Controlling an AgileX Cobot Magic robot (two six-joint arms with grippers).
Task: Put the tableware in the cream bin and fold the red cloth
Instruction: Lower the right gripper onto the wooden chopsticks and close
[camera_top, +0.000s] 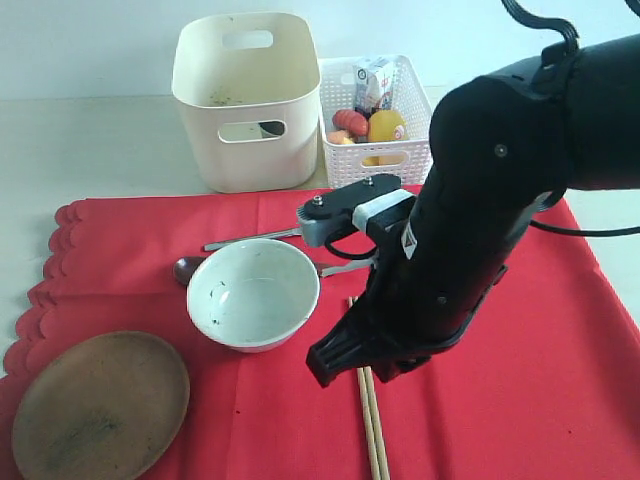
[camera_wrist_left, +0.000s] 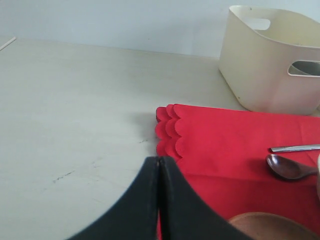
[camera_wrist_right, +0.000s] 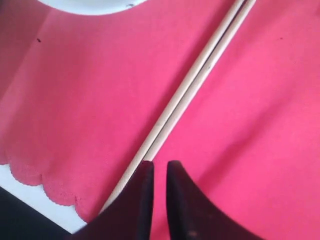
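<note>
Right wrist view: right jaws parted by narrow gap, nothing between; pair of pale wooden chopsticks (camera_wrist_right: 195, 85) lies on bright red fabric cloth (camera_wrist_right: 260, 125), near end just beside jaw tips. Left wrist view: left jaws clenched, empty, at cloth's scalloped edge; tall cream plastic bin (camera_wrist_left: 260, 75) stands well beyond them on pale surface (camera_wrist_left: 75, 125).

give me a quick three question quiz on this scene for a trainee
1. True or false: the chopsticks lie on the red cloth.
2. Which is nearest the right gripper? A) plate B) chopsticks C) cream bin
3. Fill in: in the exterior view, the spoon is partly hidden behind the ___.
Key: 1 true; 2 B; 3 bowl.
</note>
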